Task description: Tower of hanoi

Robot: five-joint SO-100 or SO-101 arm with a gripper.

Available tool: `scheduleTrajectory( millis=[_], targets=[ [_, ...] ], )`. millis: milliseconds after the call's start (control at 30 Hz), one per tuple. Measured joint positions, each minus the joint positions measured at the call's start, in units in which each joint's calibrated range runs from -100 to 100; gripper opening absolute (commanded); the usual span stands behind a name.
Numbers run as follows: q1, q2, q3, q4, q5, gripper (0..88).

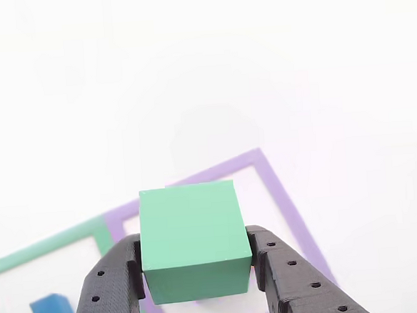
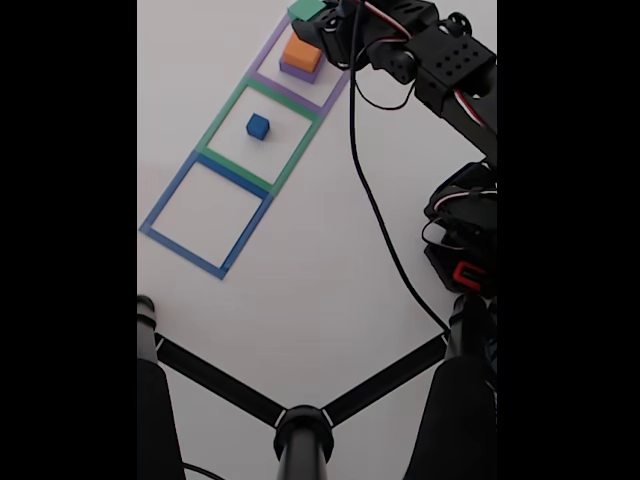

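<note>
My gripper (image 1: pixel 194 263) is shut on the green block (image 1: pixel 190 226), its black fingers (image 1: pixel 114 285) pressing the block's two sides. The block hangs over the purple tape square (image 1: pixel 283 201). In the fixed view the green block (image 2: pixel 306 9) sits at the top edge in the gripper (image 2: pixel 320 15), just beyond the orange block (image 2: pixel 301 52). The orange block rests on the flat purple block (image 2: pixel 297 71) inside the purple tape square. The small blue cube (image 2: pixel 258 126) (image 1: pixel 52 312) stands alone in the green tape square (image 2: pixel 225 130).
The blue tape square (image 2: pixel 160 215) lies nearest the camera in the fixed view. The arm (image 2: pixel 460 70) and its black cable (image 2: pixel 375 210) run down the right side. Black tripod legs (image 2: pixel 215 385) cross the bottom. The surface is plain white.
</note>
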Motion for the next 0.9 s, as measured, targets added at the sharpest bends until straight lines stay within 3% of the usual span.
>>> scheduleTrajectory(
  millis=[233, 400, 567, 900],
  targets=[
    [-2.54, -0.08, -29.94, 38.12, 0.0, 5.6],
    [-5.24, -0.17, -44.82, 53.77, 0.0, 5.6],
    [-9.82, -0.42, -52.05, 62.52, 0.0, 5.0],
    [-22.1, -3.46, -52.39, 63.72, 0.0, 4.9]
  ],
)
